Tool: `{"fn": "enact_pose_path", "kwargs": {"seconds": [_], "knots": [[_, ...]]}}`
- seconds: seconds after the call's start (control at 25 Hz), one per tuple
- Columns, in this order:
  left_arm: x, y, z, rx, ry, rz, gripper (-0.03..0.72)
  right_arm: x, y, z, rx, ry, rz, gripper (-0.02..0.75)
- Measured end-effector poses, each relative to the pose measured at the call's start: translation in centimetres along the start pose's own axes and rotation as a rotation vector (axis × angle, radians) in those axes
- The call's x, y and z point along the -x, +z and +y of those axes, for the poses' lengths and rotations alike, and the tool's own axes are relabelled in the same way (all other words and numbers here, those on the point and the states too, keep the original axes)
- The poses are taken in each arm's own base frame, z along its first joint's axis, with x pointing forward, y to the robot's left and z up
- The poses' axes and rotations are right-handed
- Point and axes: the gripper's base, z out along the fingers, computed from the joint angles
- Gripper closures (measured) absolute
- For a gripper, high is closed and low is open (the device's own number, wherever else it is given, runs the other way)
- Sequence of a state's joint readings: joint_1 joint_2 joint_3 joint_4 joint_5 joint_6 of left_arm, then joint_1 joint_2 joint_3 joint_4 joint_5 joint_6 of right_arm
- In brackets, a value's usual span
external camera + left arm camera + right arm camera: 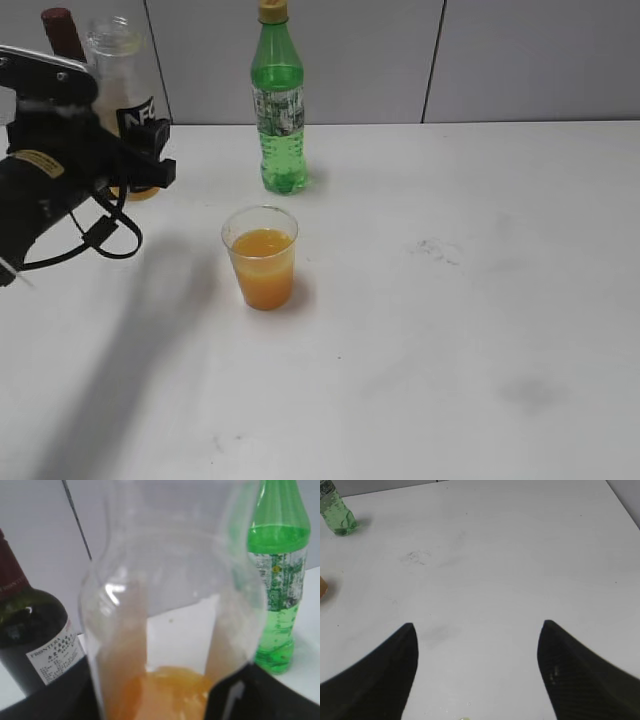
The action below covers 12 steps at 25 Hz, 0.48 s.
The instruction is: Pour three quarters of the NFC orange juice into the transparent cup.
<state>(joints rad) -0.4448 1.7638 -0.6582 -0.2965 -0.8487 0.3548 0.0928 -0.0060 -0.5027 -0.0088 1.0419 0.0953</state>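
The NFC orange juice point(125, 110) stands upright at the bench's point(450, 330) back left, long axis vertical, with only a little orange left at its base. The left gripper point(140, 165) has its jaws closed on the bottle's lower body. The transparent cup point(262, 257), well filled, sits apart to the bottle's right and nearer the camera. The pour looks done; releasing seems next. The right gripper point(477, 650) hangs with jaws wide, holding nothing, far from both

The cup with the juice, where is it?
The transparent cup stands mid-table in the exterior view, in front of the green bottle.
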Motion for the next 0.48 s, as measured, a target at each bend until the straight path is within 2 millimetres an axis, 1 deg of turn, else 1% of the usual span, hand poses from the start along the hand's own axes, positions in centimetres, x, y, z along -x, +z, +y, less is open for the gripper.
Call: {"fn": "enact_pose_path", "kwargs": {"seconds": [0.24, 0.36, 0.48], "knots": [[-0.3, 0.6, 1.4, -0.023, -0.012, -0.013, 0.209, 0.0, 0.0, 0.0, 0.000, 0.000, 0.000, 0.167], [-0.8, 1.8, 1.7, -0.038, -0.051, -0.015, 0.209, 0.0, 0.0, 0.0, 0.000, 0.000, 0.000, 0.167], [-1.4, 3.5, 1.6, -0.061, -0.105, -0.039, 0.209, 0.0, 0.0, 0.0, 0.000, 0.000, 0.000, 0.167]]}}
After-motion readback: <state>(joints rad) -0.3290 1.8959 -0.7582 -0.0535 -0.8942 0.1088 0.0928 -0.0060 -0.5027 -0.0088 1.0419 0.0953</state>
